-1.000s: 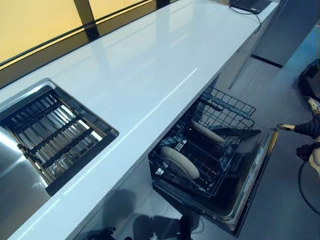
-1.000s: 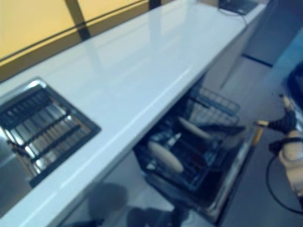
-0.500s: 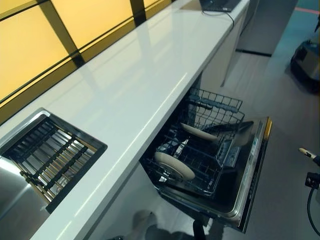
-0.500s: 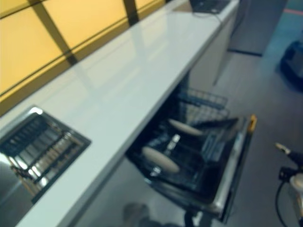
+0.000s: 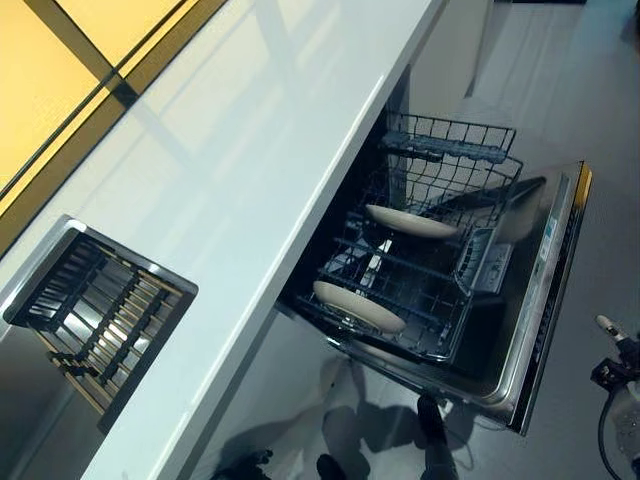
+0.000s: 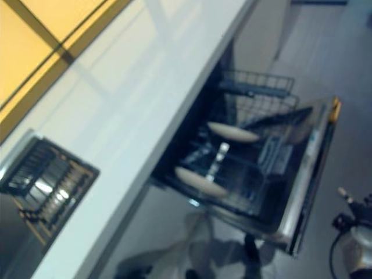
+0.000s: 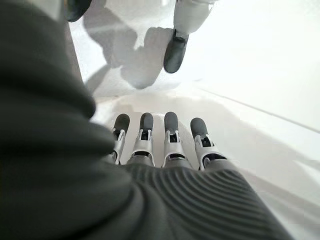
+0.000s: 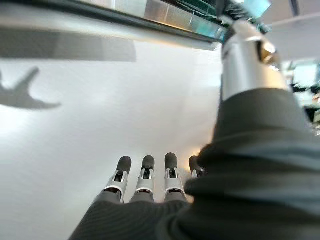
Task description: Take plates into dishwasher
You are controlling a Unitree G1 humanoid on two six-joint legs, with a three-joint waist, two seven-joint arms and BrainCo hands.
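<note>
Two cream plates stand in the pulled-out lower rack [image 5: 445,190] of the open dishwasher: one [image 5: 358,307] at the near end, the other [image 5: 411,221] farther back. My right hand [image 5: 608,326] shows at the lower right edge, out past the dropped dishwasher door [image 5: 545,300] and apart from it. In its wrist view the right hand [image 8: 145,176] has straight fingers and holds nothing, with floor beyond them. My left hand [image 7: 170,137] appears at the bottom edge and in its own wrist view, fingers straight over the pale floor, also holding nothing.
A long white counter [image 5: 250,150] runs above the dishwasher. A steel sink [image 5: 60,250] with a slatted rack [image 5: 105,320] is set into it at the left. Grey floor [image 5: 600,200] lies beside the open door.
The camera has moved, so the whole picture has shifted and turned. My right hand has dropped from beside the door's far corner to the lower right edge. The plates stay in the rack.
</note>
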